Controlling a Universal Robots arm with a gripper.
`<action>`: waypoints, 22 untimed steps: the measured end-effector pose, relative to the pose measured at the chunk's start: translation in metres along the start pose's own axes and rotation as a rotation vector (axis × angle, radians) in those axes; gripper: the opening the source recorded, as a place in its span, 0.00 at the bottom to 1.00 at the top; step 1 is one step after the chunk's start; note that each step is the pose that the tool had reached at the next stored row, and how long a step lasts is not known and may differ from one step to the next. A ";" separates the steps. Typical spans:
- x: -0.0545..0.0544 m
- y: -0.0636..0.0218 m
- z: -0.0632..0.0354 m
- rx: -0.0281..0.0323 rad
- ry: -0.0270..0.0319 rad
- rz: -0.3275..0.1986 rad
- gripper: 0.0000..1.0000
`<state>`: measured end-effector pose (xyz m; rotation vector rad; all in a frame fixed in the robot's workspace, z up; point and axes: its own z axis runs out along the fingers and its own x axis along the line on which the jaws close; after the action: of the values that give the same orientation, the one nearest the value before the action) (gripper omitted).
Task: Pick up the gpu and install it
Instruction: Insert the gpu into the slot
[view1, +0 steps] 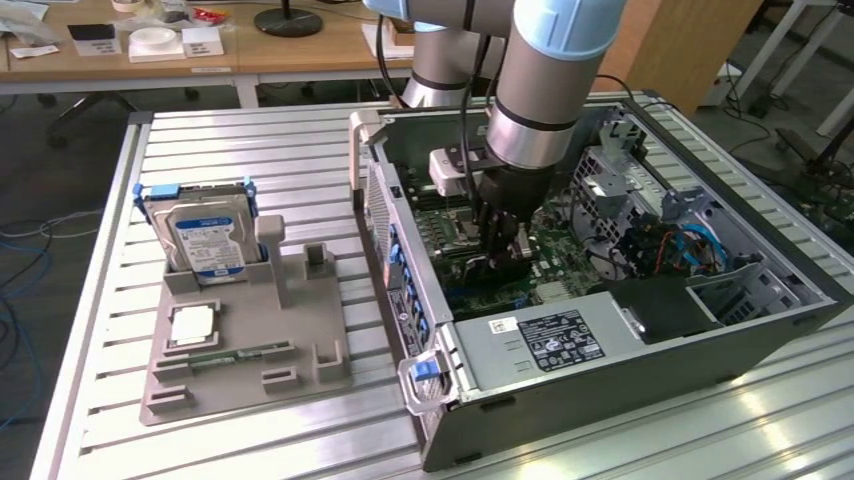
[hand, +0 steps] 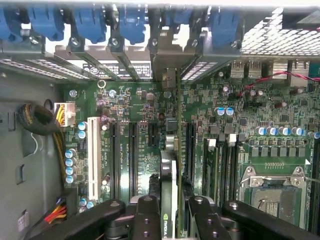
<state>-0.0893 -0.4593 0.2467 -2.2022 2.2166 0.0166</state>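
Gripped edge-on in the tool (hand: 172, 214), black fingers (hand: 146, 212) closed narrow on both faces: the gpu (hand: 173, 182), upright inside the open computer case (view1: 627, 390), far edge down among the long black expansion slots (hand: 132, 155) of the green motherboard (hand: 135, 100); seated or not, cannot tell. To one side of the card, a white slot (hand: 93, 155) and a bundle of yellow and black wires (hand: 57, 115); to the other, the memory slots (hand: 225, 167) and the bare processor socket (hand: 272, 197). Beyond the card, a row of blue bracket latches (hand: 90, 22) along the case wall. Close around the tool in the exterior view, a labelled power supply (view1: 561, 340) and blue cables (view1: 681, 245) by the drive cage. Arm (view1: 547, 90) reaching down from above into the case, wrist vertical, tool low over the board. Outside the case, at the exterior view's left, well apart from the tool: a grey fixture (view1: 267, 330) with a hard drive (view1: 200, 245) standing on edge, a processor chip (view1: 194, 325) lying flat, a green memory stick (view1: 234, 355) just beside it. Underneath everything, a slotted aluminium table (view1: 267, 150). Behind, wooden tables (view1: 307, 55) with small boxes and a black lamp base; loose cords on the floor (view1: 27, 250).
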 end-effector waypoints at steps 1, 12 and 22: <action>0.000 0.0000 -0.0001 0.0007 0.0007 0.000 0.33; 0.000 -0.0005 -0.0006 0.0004 0.0020 -0.001 0.40; 0.000 -0.0005 -0.0087 0.0004 0.0019 -0.001 0.40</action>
<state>-0.0889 -0.4595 0.2555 -2.2038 2.2166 0.0140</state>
